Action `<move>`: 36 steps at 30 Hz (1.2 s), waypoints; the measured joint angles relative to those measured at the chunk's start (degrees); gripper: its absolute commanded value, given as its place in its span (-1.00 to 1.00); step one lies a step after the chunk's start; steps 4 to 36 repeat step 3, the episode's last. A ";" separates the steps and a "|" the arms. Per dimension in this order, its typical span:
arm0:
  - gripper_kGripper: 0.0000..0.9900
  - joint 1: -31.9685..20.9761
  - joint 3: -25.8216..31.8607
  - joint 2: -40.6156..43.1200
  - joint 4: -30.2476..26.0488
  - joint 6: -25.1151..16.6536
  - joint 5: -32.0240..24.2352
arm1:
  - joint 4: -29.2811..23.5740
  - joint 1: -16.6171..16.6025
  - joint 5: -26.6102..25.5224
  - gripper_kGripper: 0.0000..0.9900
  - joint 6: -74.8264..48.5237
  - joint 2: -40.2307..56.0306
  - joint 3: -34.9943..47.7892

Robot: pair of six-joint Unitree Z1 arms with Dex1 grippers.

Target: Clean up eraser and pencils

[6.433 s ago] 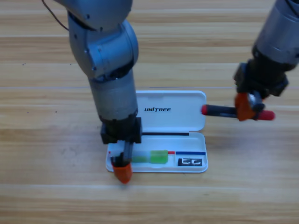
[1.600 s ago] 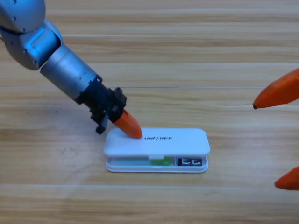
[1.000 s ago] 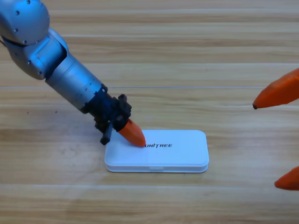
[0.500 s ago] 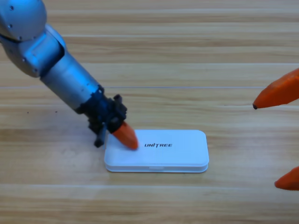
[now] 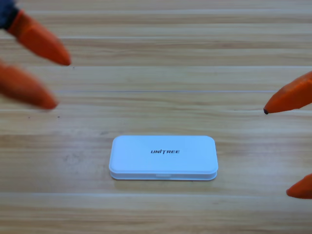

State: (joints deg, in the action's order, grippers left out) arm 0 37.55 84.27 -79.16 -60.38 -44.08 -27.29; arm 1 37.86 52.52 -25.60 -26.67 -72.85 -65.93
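The white case (image 5: pixel 163 157) lies shut on the wooden table, lid down, with its lettering facing up. The eraser and the pencils are hidden from view. My left gripper (image 5: pixel 61 83) shows large at the upper left edge, open, its two orange jaws spread apart and holding nothing. My right gripper (image 5: pixel 277 152) waits at the right edge, open, with only its orange jaw tips in the picture. Both grippers are well away from the case.
The left gripper has lifted off the case lid and drawn back to the upper left edge, now open. The case has been shut. The right gripper has risen, moved aside and opened.
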 measured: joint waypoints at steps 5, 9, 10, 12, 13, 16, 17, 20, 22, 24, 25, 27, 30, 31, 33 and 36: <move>1.00 1.18 -3.15 1.75 0.02 0.33 0.08 | 0.00 0.00 0.00 0.99 0.00 0.00 0.00; 1.00 1.18 -3.15 1.75 0.02 0.33 0.08 | 0.00 0.00 0.00 0.99 0.00 0.00 0.00; 1.00 1.18 -3.15 1.75 0.02 0.33 0.08 | 0.00 0.00 0.00 0.99 0.00 0.00 0.00; 1.00 1.18 -3.15 1.75 0.02 0.33 0.08 | 0.00 0.00 0.00 0.99 0.00 0.00 0.00; 1.00 1.18 -3.15 1.75 0.02 0.33 0.08 | 0.00 0.00 0.00 0.99 0.00 0.00 0.00; 1.00 1.18 -3.15 1.75 0.02 0.33 0.08 | 0.00 0.00 0.00 0.99 0.00 0.00 0.00; 1.00 1.18 -3.15 1.75 0.02 0.33 0.08 | 0.00 0.00 0.00 0.99 0.00 0.00 0.00; 1.00 1.18 -3.15 1.75 0.02 0.33 0.08 | 0.00 0.00 0.00 0.99 0.00 0.00 0.00; 1.00 1.18 -3.15 1.75 0.02 0.33 0.08 | 0.00 0.00 0.00 0.99 0.00 0.00 0.00; 1.00 1.18 -3.15 1.75 0.02 0.33 0.08 | 0.00 0.00 0.00 0.99 0.00 0.00 0.00; 1.00 1.18 -3.15 1.75 0.02 0.33 0.08 | 0.00 0.00 0.00 0.99 0.00 0.00 0.00; 1.00 1.18 -3.15 1.75 0.02 0.33 0.08 | 0.00 0.00 0.00 0.99 0.00 0.00 0.00; 1.00 1.18 -3.15 1.75 0.02 0.33 0.08 | 0.00 0.00 0.00 0.99 0.00 0.00 0.00; 1.00 1.18 -3.15 1.75 0.02 0.33 0.08 | 0.00 0.00 0.00 0.99 0.00 0.00 0.00; 1.00 1.18 -3.15 1.75 0.02 0.33 0.08 | 0.00 0.00 0.00 0.99 0.00 0.00 0.00; 1.00 1.18 -3.15 1.75 0.02 0.33 0.08 | 0.00 0.00 0.00 0.99 0.00 0.00 0.00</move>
